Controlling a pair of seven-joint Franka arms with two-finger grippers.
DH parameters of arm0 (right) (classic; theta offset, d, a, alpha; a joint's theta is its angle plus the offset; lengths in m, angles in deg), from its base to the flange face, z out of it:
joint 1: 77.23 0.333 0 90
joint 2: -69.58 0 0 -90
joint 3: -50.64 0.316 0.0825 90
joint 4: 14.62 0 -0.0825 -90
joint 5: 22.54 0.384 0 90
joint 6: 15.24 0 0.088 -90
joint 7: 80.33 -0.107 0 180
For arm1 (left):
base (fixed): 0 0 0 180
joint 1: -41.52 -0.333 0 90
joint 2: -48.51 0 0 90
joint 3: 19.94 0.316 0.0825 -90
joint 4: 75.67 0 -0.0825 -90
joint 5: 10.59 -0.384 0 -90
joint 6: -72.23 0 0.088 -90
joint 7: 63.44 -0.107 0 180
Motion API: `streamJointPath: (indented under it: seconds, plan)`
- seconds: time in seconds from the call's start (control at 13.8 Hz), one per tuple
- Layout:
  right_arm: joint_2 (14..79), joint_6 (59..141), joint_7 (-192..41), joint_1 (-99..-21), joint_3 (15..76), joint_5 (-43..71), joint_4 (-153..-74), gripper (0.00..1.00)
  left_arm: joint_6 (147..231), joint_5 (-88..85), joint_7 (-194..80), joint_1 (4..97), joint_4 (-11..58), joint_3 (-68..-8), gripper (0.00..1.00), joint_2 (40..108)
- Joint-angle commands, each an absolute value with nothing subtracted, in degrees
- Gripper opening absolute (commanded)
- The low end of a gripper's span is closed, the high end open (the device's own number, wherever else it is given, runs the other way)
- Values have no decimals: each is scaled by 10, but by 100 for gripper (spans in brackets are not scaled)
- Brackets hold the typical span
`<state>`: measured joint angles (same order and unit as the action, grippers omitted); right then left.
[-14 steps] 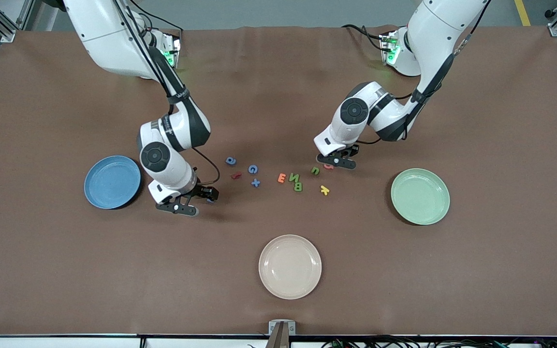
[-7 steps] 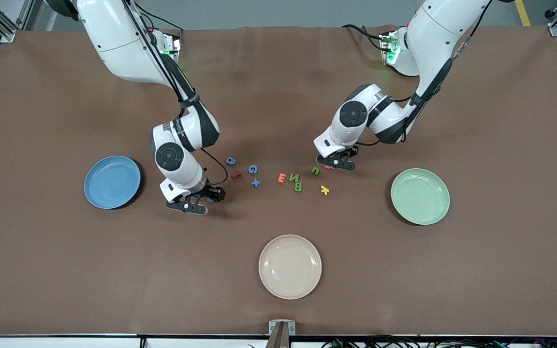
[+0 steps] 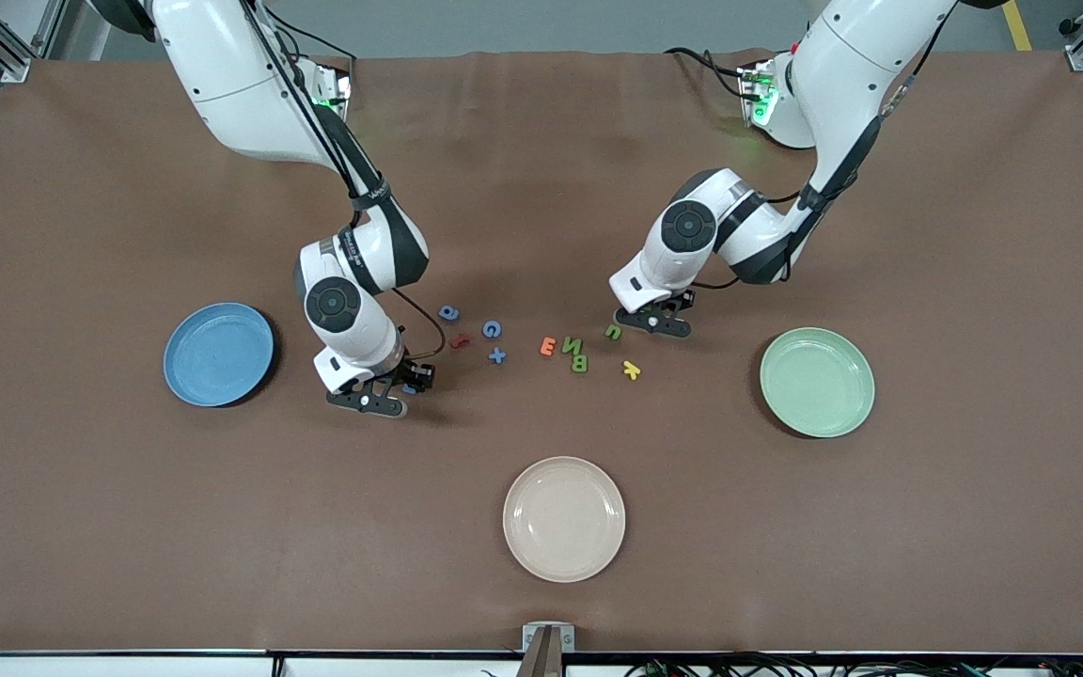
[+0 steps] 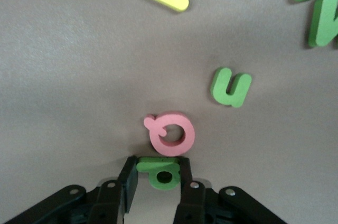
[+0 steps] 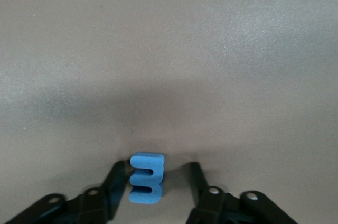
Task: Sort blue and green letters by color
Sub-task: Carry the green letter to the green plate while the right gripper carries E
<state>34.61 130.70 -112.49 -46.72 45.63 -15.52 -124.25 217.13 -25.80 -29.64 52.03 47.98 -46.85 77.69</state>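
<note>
My left gripper [image 3: 647, 323] is low over the table beside the green letter u [image 3: 613, 331]. In the left wrist view my left gripper [image 4: 157, 164] is shut on a green letter p [image 4: 163, 172], with a pink letter [image 4: 171, 133] just ahead of it. My right gripper [image 3: 399, 387] is low between the blue plate [image 3: 218, 354] and the letter cluster. In the right wrist view my right gripper [image 5: 157, 167] is open. A blue letter [image 5: 146, 178] lies flat between the fingers, against one finger. Three blue letters [image 3: 492, 328] and green N and B [image 3: 579, 362] lie mid-table.
A green plate [image 3: 817, 382] sits toward the left arm's end. A cream plate [image 3: 564, 518] lies nearer the front camera. A red letter [image 3: 459, 342], an orange E [image 3: 548, 346] and a yellow k [image 3: 631, 369] lie among the cluster.
My right gripper moved away from the blue plate toward the letter cluster, then nearly stopped. My left gripper shifted slightly and now covers the pink letter in the front view.
</note>
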Motion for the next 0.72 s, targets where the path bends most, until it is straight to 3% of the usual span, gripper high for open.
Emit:
streamJointPath:
  seconds: [0.0, 0.29, 0.51, 0.65]
  plan:
    - [335, 1310, -1131, -457, 452, -152, -1234, 36, 2149, -276, -285, 508, 468, -468, 7, 769]
    - [335, 1303, -1129, -457, 452, -152, -1231, 4, 2080, -276, -293, 472, 467, -472, 5, 708]
    - [344, 1280, -1114, -465, 449, -161, -1227, 0, 2056, -276, -302, 446, 467, -471, 4, 679]
    - [385, 1197, -1047, -493, 441, -167, -1228, 0, 2054, -276, -349, 401, 467, -471, 4, 668]
